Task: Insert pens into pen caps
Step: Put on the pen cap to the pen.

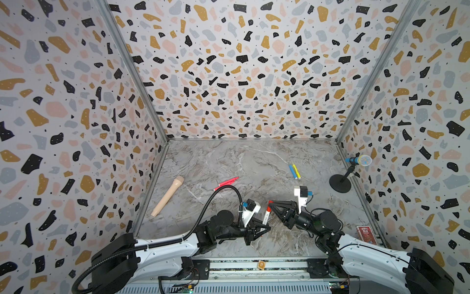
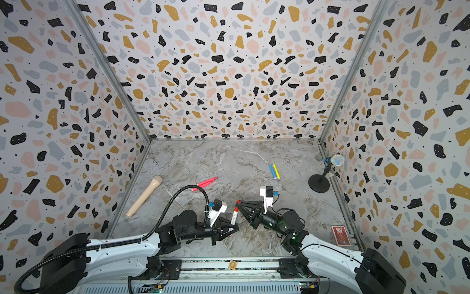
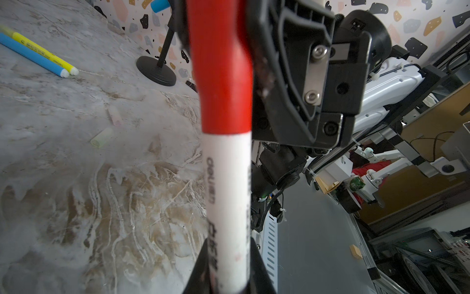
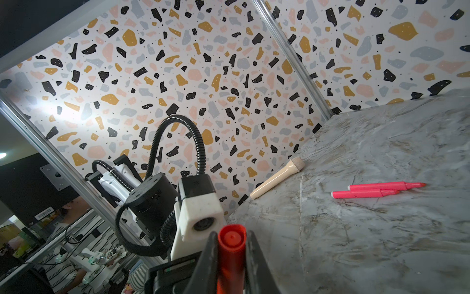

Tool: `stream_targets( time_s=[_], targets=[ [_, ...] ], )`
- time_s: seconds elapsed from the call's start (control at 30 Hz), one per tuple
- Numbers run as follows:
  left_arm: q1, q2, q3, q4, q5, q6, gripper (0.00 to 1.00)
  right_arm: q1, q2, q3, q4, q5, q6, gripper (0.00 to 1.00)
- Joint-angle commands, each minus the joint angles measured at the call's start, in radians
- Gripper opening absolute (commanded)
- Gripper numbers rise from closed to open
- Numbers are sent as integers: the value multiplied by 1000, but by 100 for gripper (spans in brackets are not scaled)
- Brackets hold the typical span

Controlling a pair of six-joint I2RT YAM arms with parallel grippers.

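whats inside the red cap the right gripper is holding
The white-barrelled pen runs into the red cap pinched by the right gripper. The cap hides its tip and how deep it sits.

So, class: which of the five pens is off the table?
The white pen, red at its end: the left gripper holds its barrel, the right gripper its red cap. The pink pens, blue pen and yellow pen lie on the table.

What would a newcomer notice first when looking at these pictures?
The white-barrelled marker pen with its red plastic cap, held over the marble table near the front centre: the left tool grips the barrel, the right tool the cap. Behind lie two neon pink marker pens, left of centre.
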Motion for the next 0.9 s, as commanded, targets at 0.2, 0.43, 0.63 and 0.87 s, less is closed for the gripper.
stream_targets(
  time_s=[0.2,0.43,0.63,0.87],
  targets=[
    [102,-95,118,331,-145,-14,0,84,50,-50,-241,-246,-60,3],
    [100,-14,95,71,-191,146,0,25,42,253,-496,-236,-198,54],
    [100,-79,0,42,-214,133,0,-39,14,479,-700,-149,-346,80],
    [99,-168,-72,14,-239,123,0,-48,47,633,-958,-24,-445,73]
  ],
)
